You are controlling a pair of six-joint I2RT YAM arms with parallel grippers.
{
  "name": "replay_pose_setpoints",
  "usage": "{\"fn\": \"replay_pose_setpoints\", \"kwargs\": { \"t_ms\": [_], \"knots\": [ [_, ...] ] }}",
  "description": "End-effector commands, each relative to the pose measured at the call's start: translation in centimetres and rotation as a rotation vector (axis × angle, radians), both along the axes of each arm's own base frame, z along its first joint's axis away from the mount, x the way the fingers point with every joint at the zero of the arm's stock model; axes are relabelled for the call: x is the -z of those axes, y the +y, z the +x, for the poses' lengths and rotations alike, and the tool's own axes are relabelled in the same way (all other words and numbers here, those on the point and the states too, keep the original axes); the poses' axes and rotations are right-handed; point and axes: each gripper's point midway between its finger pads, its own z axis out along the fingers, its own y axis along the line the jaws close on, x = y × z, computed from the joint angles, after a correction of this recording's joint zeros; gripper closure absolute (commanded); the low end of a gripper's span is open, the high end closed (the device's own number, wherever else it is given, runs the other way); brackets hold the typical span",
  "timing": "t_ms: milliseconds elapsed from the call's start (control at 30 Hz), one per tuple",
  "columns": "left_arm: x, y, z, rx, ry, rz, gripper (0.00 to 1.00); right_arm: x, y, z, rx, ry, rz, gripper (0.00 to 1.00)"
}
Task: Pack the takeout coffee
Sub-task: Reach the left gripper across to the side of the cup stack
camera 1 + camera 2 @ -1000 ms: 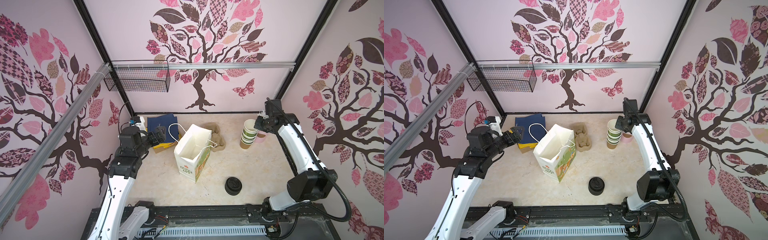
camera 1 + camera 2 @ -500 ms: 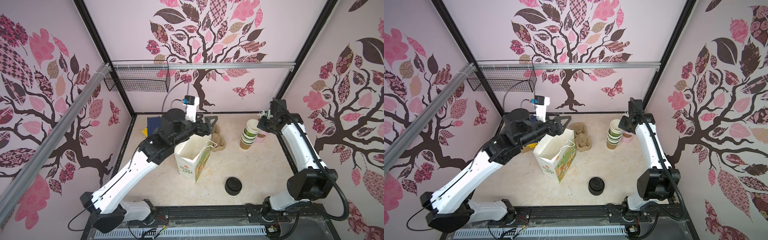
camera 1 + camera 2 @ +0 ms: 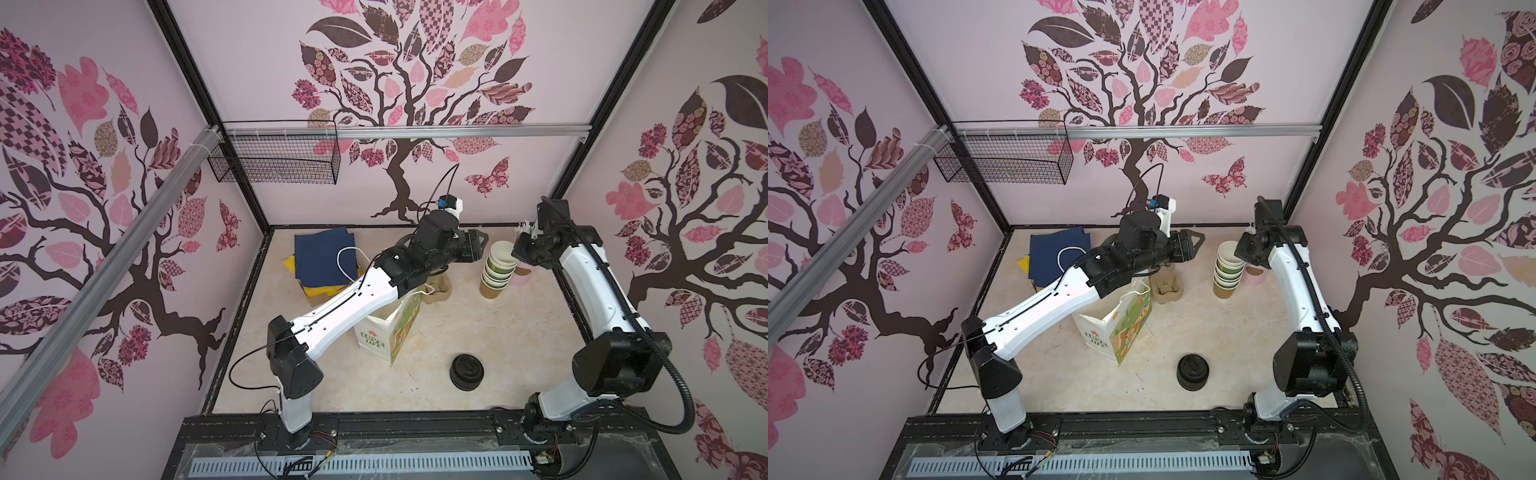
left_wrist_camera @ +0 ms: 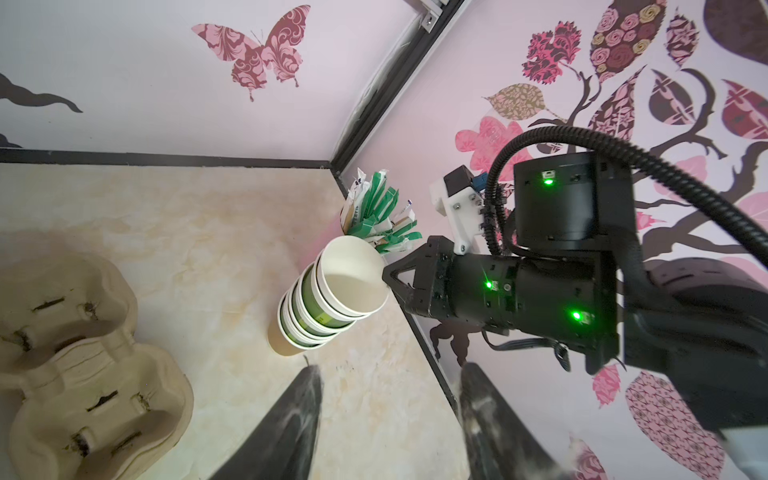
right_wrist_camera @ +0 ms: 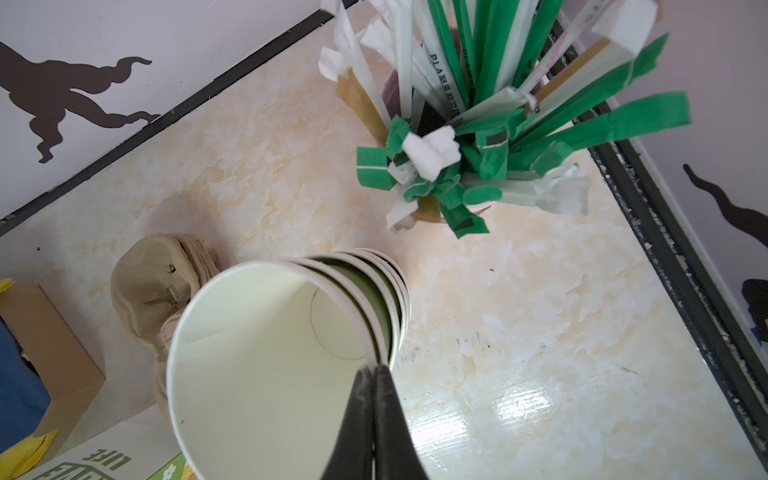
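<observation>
Swung over from the left, the left gripper [image 4: 390, 370] is being held partly spread, empty, near the nested cups [image 4: 328, 299]; their top rim is being pinched by the closed right gripper [image 5: 371, 374]. No lidded coffee is visible; the stack probably needs bracing next.

On the marble-patterned counter [image 3: 498, 340], a stack of lidless nested cups [image 3: 496, 270] stands near the back right corner. The cups are green over a brown one at the bottom, with white insides, and the top cup [image 4: 353, 286] sits tilted. Just beside the stack on the right, a pink holder [image 3: 1254, 275] carries wrapped straws [image 5: 478, 124] in green and white paper. On the left of the stack lie piled pulp cup carriers [image 4: 83, 365]. Some loose black lids [image 3: 466, 371] are stacked well apart, toward the front. At the back left, navy sheets [image 3: 322, 257] lie over yellow sheets [image 3: 289, 263] on a brown box [image 5: 54, 328]. A wire basket [image 3: 274, 162] hangs from the rail on the back wall.
</observation>
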Motion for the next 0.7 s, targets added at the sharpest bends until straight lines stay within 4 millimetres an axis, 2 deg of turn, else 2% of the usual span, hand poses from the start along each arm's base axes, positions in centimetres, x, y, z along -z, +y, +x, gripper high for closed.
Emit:
{"fn": "replay_pose_setpoints", "kwargs": {
  "t_ms": [0,133,367,500,667],
  "knots": [
    [0.4,-0.8,1.3,-0.042,0.087,-0.034,0.45,-0.6,0.1,0.6,0.011,-0.013,0.020,1.00],
    [3.7,-2.9,2.6,-0.006,0.234,-0.068,0.49,-0.6,0.4,0.9,0.009,-0.020,0.035,1.00],
    [7.2,-3.3,4.1,-0.062,0.320,-0.082,0.57,-0.8,0.5,0.8,0.012,-0.032,0.045,1.00],
    [9.8,-4.3,4.6,-0.055,0.378,-0.074,0.64,-0.6,0.6,0.8,0.010,-0.028,0.053,1.00],
    [11.7,-5.8,5.0,-0.031,0.420,-0.082,0.69,-0.7,0.7,0.9,0.008,-0.033,0.059,1.00]
  ]
}}
